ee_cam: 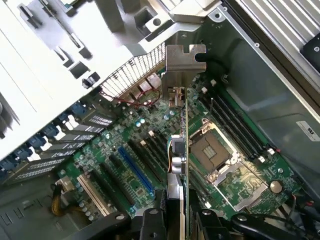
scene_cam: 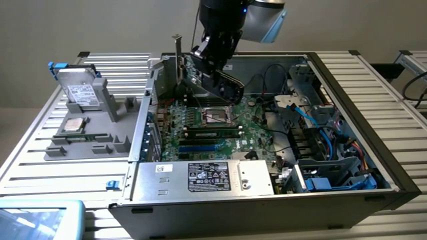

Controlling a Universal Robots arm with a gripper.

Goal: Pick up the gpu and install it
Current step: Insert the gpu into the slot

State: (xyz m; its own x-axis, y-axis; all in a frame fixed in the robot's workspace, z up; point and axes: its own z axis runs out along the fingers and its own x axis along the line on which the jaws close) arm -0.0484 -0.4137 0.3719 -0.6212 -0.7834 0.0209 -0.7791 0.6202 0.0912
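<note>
Currently the black two-fingered gripper [scene_cam: 213,64] on the dark arm hangs over the rear half of the open grey desktop computer case [scene_cam: 347,150], its fingers [ee_cam: 152,226] clamped on either side of the gpu [scene_cam: 225,86], a thin card with a green board on one face and black on the other. Card is held on a slant above the green motherboard [scene_cam: 200,145], close to the case's back wall, with its silver L-shaped metal bracket [scene_cam: 177,46] standing above the case rim. From the wrist view the gpu [ee_cam: 180,150] runs edge-on away from the gripper [ee_cam: 177,226], bracket [ee_cam: 185,62] at the far end, passing between the square silver processor socket [ee_cam: 216,156] and a long blue expansion slot [ee_cam: 135,172]. Its lower edge looks clear of the slots, though the angle makes that hard to confirm. Off to the exterior view's left, a silver hard drive with a white label [scene_cam: 80,92] stands upright in a grey moulded fixture [scene_cam: 100,145] on the slatted metal table [scene_cam: 40,170]. A silver power supply box with a black label [scene_cam: 207,177] fills the near corner of the case.
</note>
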